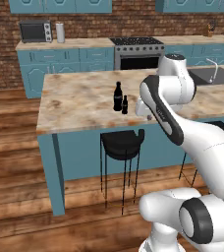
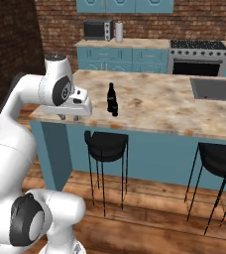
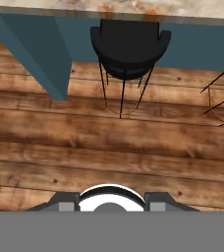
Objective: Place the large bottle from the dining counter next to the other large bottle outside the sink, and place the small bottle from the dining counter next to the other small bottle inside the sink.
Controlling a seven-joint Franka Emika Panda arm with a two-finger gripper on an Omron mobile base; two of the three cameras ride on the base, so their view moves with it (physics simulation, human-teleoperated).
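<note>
so the large bottle (image 1: 117, 96) and the small bottle (image 1: 125, 105) stand upright, just beside each other, on the desk (image 1: 79, 106). the end effector (image 2: 69, 118) hangs empty, fingers apart, at the desk's near edge. both bottles look rigid, smooth, top-heavy; grip the large one mid-body, below the shoulders.

Bare dining counter (image 1: 79, 106) around the touching large bottle (image 1: 118, 96) and small bottle (image 1: 125, 105), stool (image 1: 121, 142) below.

Brick wall (image 1: 6, 54), plank floor (image 3: 109, 142), black stools (image 2: 105, 145).
</note>
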